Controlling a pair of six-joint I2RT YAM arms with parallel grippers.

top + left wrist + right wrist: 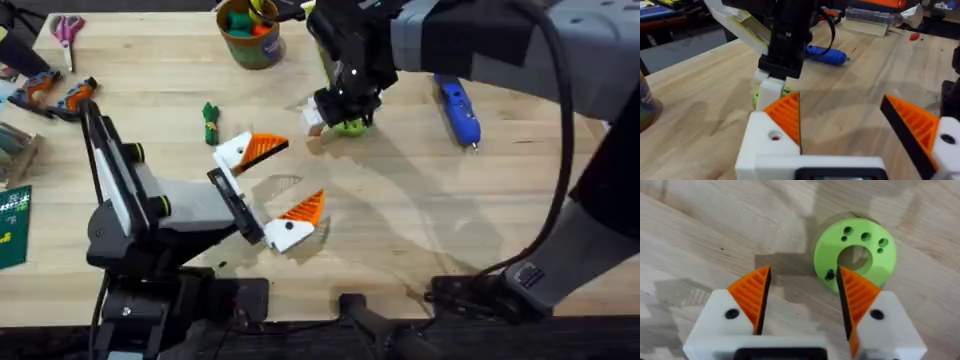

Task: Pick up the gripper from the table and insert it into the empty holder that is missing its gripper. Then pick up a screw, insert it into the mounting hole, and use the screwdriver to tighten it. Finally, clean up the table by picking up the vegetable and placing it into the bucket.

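My right gripper [335,115] [802,272] hangs open just above a round lime-green disc [351,126] [855,255], one orange pad over the disc's rim. A dark spot sits in one of the disc's small holes; I cannot tell whether it is a screw. My left gripper [283,180] [840,100] stands wide open over bare wood, nothing between its pads. Every white holder [725,315] I see carries an orange pad; a loose gripper piece is out of view. The blue screwdriver [458,108] [825,55] lies at the right. The dark-green vegetable [210,122] lies left of centre. The bucket [250,40] stands at the back.
Pink-handled scissors [68,28] and orange-handled tools [60,95] lie at the far left, with a green card [12,225] near the left edge. The bucket holds colourful items. Clear boxes [870,17] sit beyond the table.
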